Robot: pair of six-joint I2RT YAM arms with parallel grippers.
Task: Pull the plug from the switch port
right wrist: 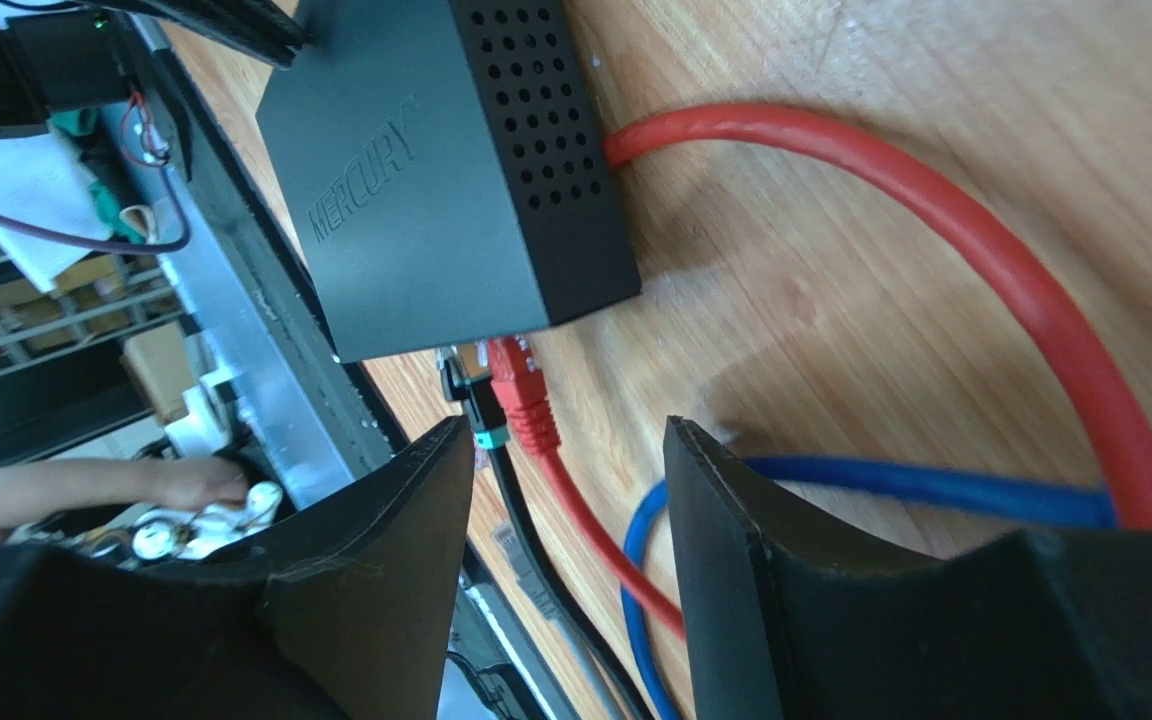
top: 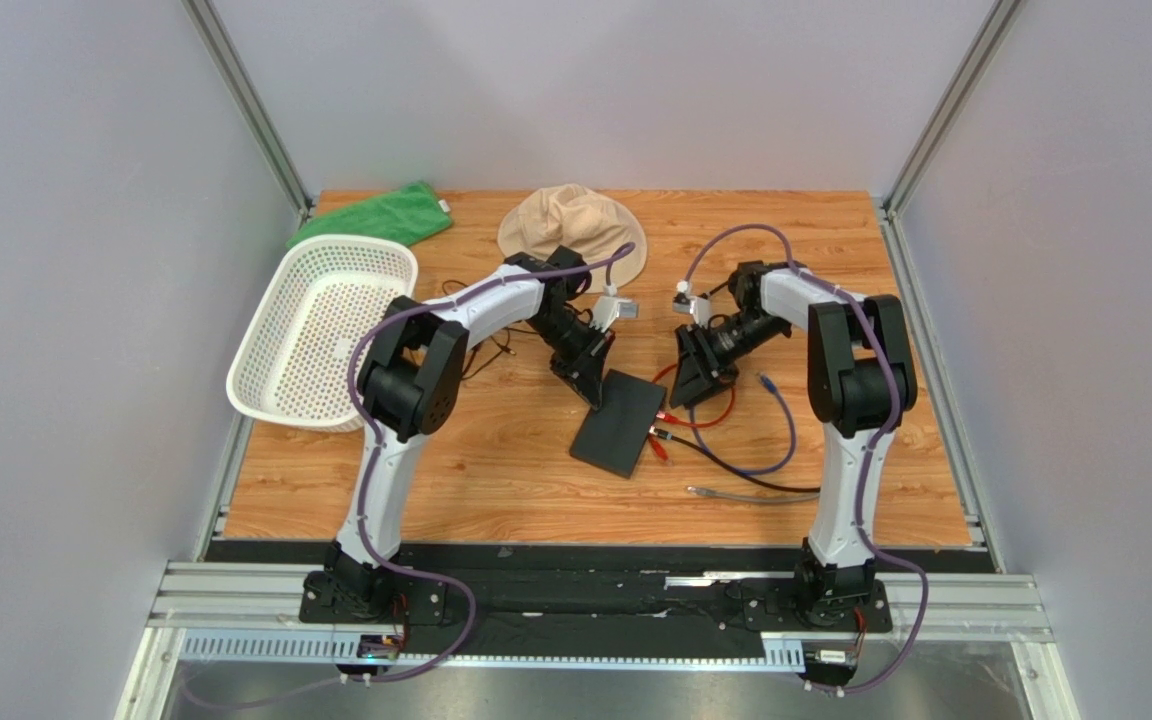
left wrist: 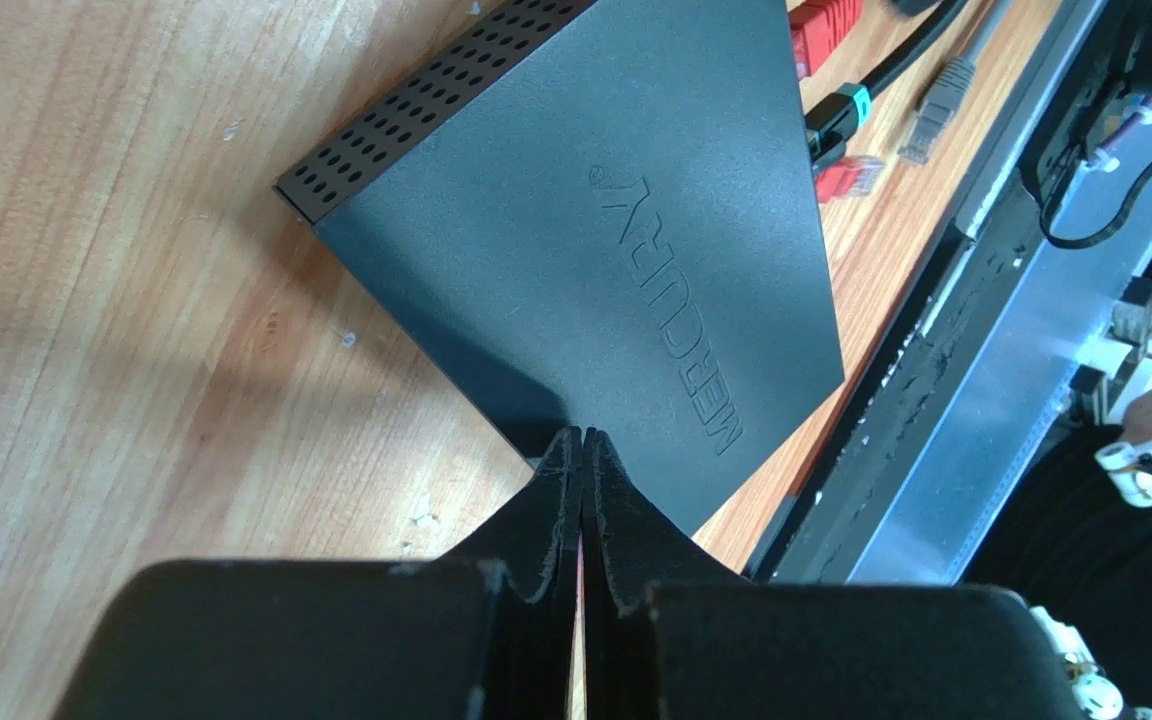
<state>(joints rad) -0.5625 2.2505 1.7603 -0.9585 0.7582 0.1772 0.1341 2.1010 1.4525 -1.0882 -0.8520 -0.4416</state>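
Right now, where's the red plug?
Right wrist view: the red plug sits at the flat matte-black switch's edge, beside a black plug, ahead of the right fingers.

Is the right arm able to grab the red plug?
Probably yes. The right gripper is open, and the red plug at the switch lies just ahead of its gap, nothing between. A black plug sits close beside it.

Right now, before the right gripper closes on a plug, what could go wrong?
1. The open right gripper faces a red plug and a black plug side by side at the switch; it may catch the wrong one, or both.
2. The shut left gripper seems to press only one edge of the switch, so the box may pivot when a plug is pulled.
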